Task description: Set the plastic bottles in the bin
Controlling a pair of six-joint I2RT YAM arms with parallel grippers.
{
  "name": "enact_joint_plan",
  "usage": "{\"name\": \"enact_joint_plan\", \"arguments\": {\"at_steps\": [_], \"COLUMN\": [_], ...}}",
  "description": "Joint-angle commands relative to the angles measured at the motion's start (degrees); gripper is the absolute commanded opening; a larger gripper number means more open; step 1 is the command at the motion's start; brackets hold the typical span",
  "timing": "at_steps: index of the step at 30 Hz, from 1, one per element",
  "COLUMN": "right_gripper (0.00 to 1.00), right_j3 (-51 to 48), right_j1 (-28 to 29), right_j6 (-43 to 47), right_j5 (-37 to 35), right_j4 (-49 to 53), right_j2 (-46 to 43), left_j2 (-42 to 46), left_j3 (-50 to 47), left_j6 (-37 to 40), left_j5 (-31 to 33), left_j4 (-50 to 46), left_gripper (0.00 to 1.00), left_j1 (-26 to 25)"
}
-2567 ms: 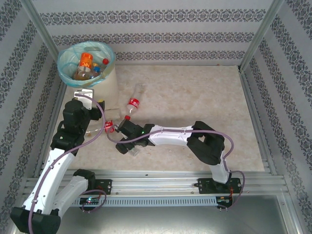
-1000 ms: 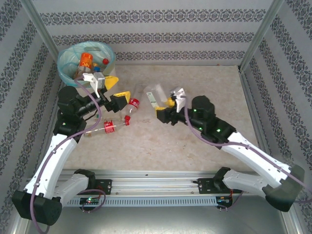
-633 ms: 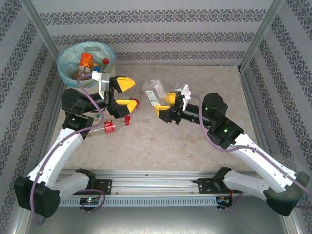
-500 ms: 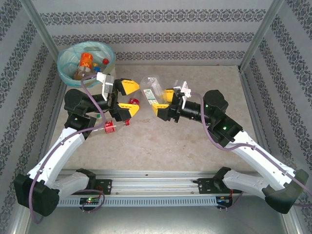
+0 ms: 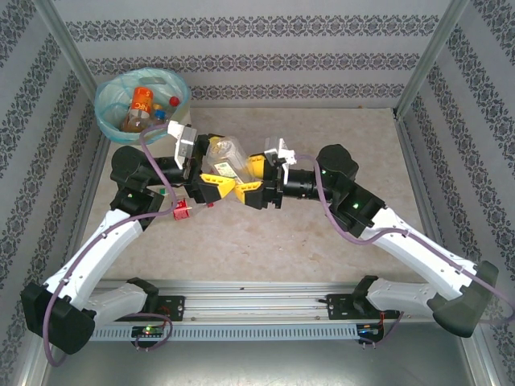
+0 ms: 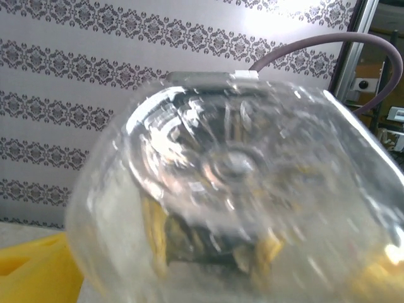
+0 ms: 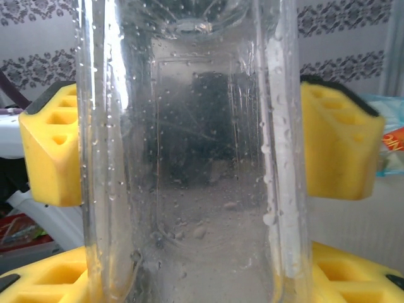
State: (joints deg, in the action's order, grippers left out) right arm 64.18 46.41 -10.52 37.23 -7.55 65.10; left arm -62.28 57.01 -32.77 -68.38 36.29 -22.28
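- The right gripper (image 5: 252,179) is clamped on a clear bottle (image 5: 229,153) and holds it off the table (image 5: 346,137), out toward the left arm; in the right wrist view the bottle (image 7: 189,158) stands between that gripper's own yellow fingers (image 7: 44,278) at the bottom of the picture.
- The left gripper (image 5: 216,167) meets it from the other side, one yellow finger on each side of the bottle's free end. They sit right at the bottle's walls, but I cannot tell whether they press on it or only flank it.
- In the left wrist view the bottle's (image 6: 233,189) rounded end sits close up to the lens, so it lies deep between that gripper's fingers.
- This looks like a hand-over in mid-air, left of the table's centre: the bottle is on its way, not yet delivered.
- Done so far: the bin (image 5: 102,108) at the far left corner already holds several bottles, among them an orange-labelled one (image 5: 142,100).
- Left to do: the held bottle must reach the bin, and a red-labelled bottle (image 5: 181,211) lies on the table near the left arm. More may be hidden under the arms.
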Motion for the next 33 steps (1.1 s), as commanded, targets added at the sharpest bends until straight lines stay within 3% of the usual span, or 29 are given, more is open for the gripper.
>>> {"name": "enact_joint_plan", "arguments": {"at_steps": [1,4,10,16,20,24,33], "right_gripper": [0.54,0.55,0.61,0.71,0.83,0.92,0.96], "right_j3": [1.8,1.5,1.2,0.1,-1.5,-3.2,-5.4], "right_j1": [1.0,1.1,1.1,1.1,1.0,0.7,-4.0], "right_j6": [-0.6,-1.0,-0.2,1.2,2.2,3.8,8.0], "right_j5": [2.9,2.9,0.7,-3.4,-9.2,-15.0,-20.8], "right_j4": [-1.5,-1.4,-1.6,-1.8,-2.3,-3.3,-7.6], "right_j2": [0.4,0.9,1.5,0.2,-1.5,-3.5,-4.4], "left_j2": [0.8,1.4,1.8,2.9,3.9,4.5,-0.8], "left_j3": [1.4,0.8,1.1,1.3,1.0,0.3,0.8], "left_j6": [-0.5,-0.2,4.1,8.7,10.6,12.0,17.8], "left_j5": [0.0,0.6,2.1,7.1,11.6,17.0,26.4], "left_j4": [2.4,2.2,-1.3,-4.1,-4.8,-4.4,-2.1], "left_gripper": [0.8,0.67,0.57,0.31,0.15,0.09,0.0], "left_j1": [-0.8,-0.9,-0.8,-0.9,-0.8,-0.8,-0.8]}}
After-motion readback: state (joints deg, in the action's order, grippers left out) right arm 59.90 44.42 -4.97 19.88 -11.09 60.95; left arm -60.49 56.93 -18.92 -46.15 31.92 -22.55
